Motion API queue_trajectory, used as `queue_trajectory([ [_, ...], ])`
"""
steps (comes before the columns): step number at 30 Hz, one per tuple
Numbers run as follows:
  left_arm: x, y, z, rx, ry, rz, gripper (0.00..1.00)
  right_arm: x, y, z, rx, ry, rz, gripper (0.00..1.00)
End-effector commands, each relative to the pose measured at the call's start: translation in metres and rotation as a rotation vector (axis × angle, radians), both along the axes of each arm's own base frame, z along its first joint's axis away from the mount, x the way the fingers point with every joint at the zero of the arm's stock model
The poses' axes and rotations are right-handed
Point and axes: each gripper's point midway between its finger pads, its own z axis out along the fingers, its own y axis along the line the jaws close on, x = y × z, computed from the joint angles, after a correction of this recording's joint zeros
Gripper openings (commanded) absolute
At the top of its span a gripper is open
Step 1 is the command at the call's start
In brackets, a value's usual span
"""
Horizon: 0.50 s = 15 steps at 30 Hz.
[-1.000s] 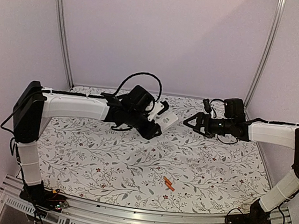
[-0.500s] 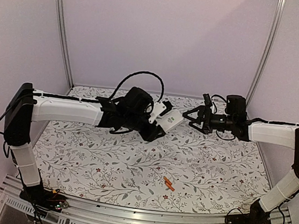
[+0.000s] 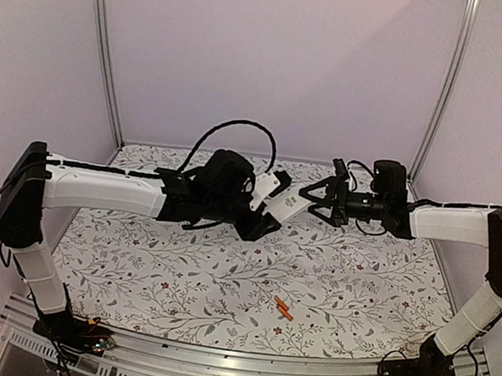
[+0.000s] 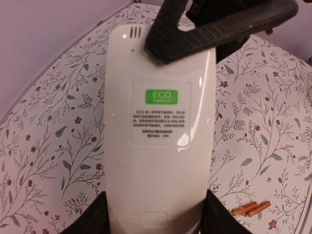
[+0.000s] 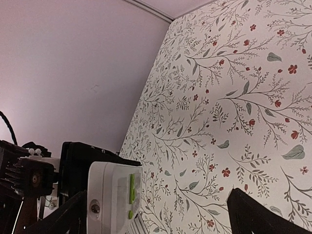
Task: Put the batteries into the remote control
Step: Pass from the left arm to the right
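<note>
Holds the remote aloft over the far middle of the counter, pinched across its long edges near the lower end by the left claw, labelled back turned to that wrist camera. Sets the right claw spread wide at the remote's other end, one finger crossing the top of the back, contact unclear, nothing gripped. Leaves the batteries side by side on the counter near the front, well apart from both claws. Judging by the gloss: light, stiff, slick plastic, apt to slide or twist when pinched at one end only. Best taken across the narrow sides rather than the broad shiny faces. Best kept clear, too, of the seam and small tab low on the back, probably the battery door, just above the left fingers. As for the batteries: tiny, hard, round, likely to roll at a nudge. Best pinched across the middle, one at a time, with the claw narrowed beforehand.
</note>
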Motion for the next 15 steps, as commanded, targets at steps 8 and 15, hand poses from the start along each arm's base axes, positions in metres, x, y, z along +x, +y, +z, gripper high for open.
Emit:
queue_trajectory([
  [8, -0.005, -0.006, 0.021, -0.04, -0.047, -0.005, 0.24, -0.01, 0.035, 0.013, 0.052, -0.01, 0.103, 0.79],
  [15, -0.003, -0.004, 0.018, -0.025, -0.051, 0.009, 0.24, -0.017, 0.049, 0.018, 0.088, -0.014, 0.159, 0.49],
])
